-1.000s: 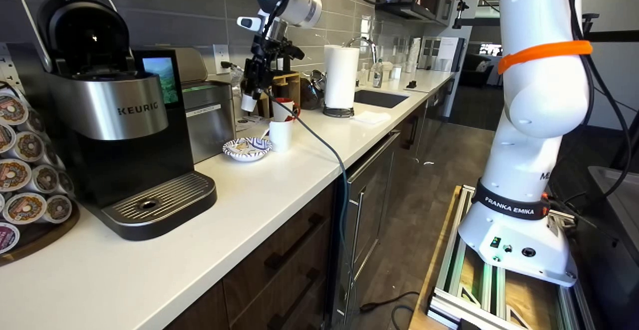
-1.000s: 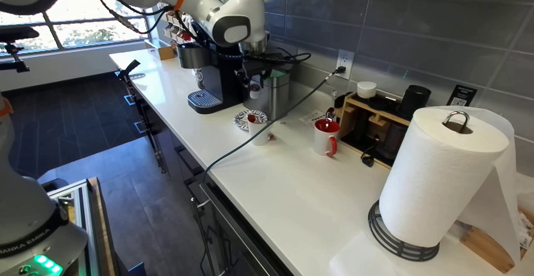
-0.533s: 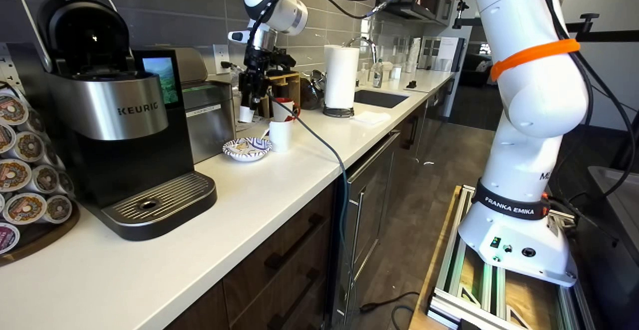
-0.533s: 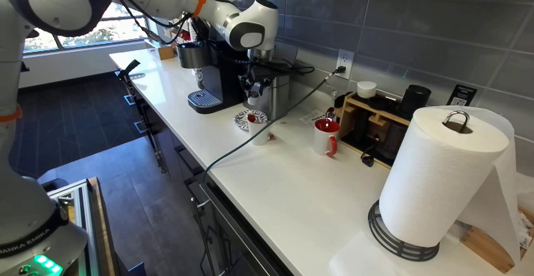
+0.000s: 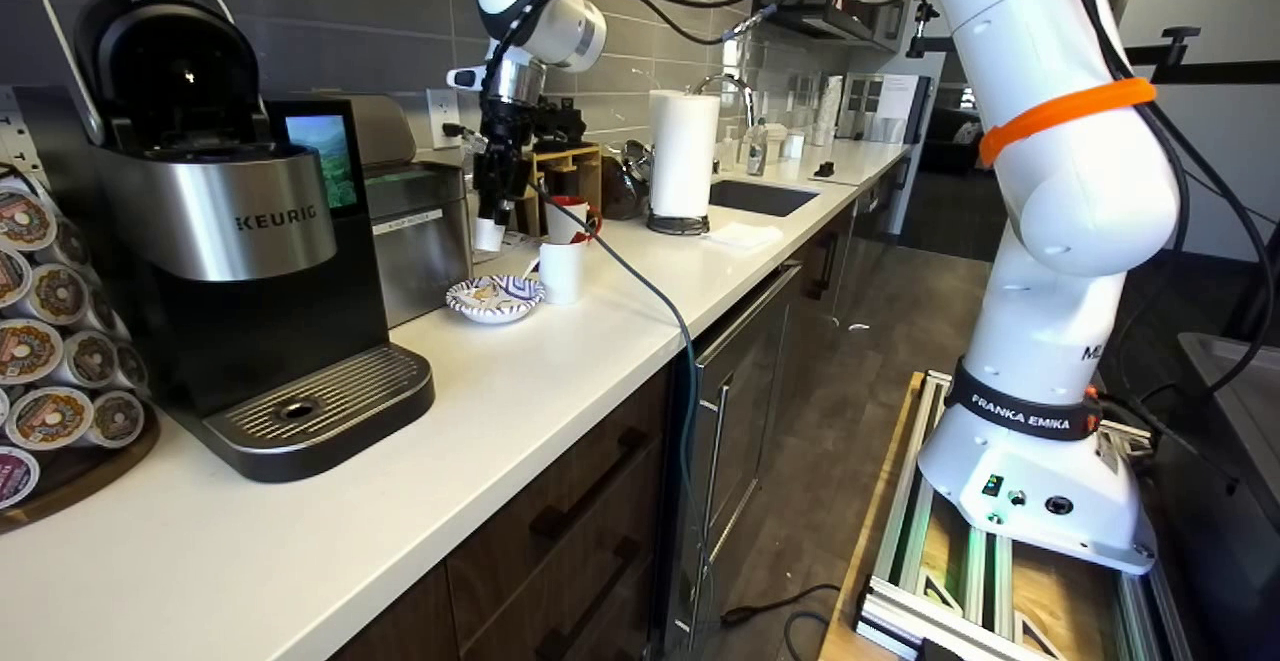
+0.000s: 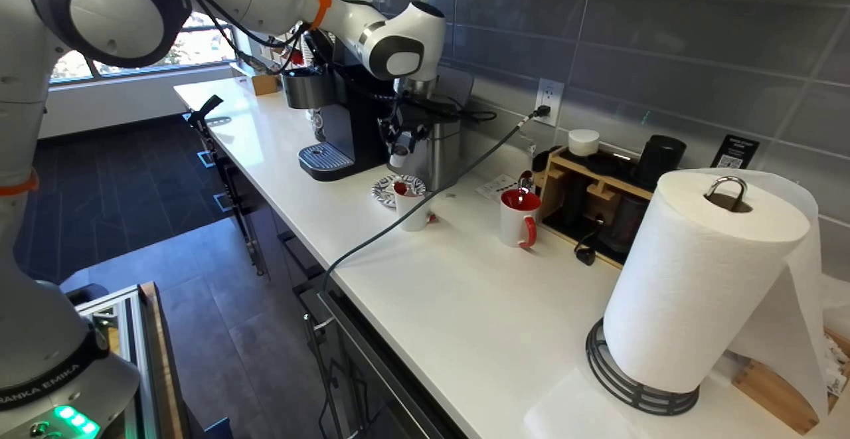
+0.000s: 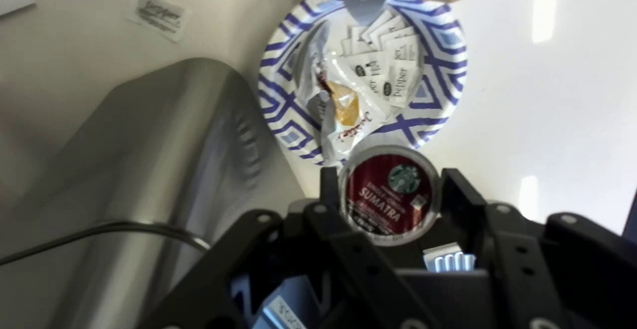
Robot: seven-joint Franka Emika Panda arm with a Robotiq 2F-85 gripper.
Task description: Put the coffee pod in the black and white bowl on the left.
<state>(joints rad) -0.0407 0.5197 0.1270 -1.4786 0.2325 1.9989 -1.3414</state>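
The coffee pod with a dark red Sumatra lid point(image 7: 390, 194) is held between the fingers of my gripper point(image 7: 390, 187), lid facing the wrist camera. In both exterior views the pod point(image 5: 489, 235) point(image 6: 398, 159) hangs below the gripper point(image 5: 492, 211) point(image 6: 400, 141), above the counter. The patterned bowl point(image 7: 448, 75) lies just ahead of the pod in the wrist view and holds pepper packets and a wrapped item. In both exterior views the bowl point(image 5: 495, 317) point(image 6: 380, 191) sits on the counter, almost straight below the pod. A mug partly covers it.
A white mug point(image 5: 561, 274) point(image 6: 413, 212) stands against the bowl's side. A steel bin point(image 5: 425, 231) point(image 7: 134, 169) is close beside the gripper. The coffee machine point(image 5: 300, 321), a red-handled mug point(image 6: 516, 223) and a paper towel roll point(image 6: 690, 286) stand around. A cable point(image 6: 378, 234) crosses the counter.
My gripper has come down with the pod held in it. The bowl and mugs have not moved.
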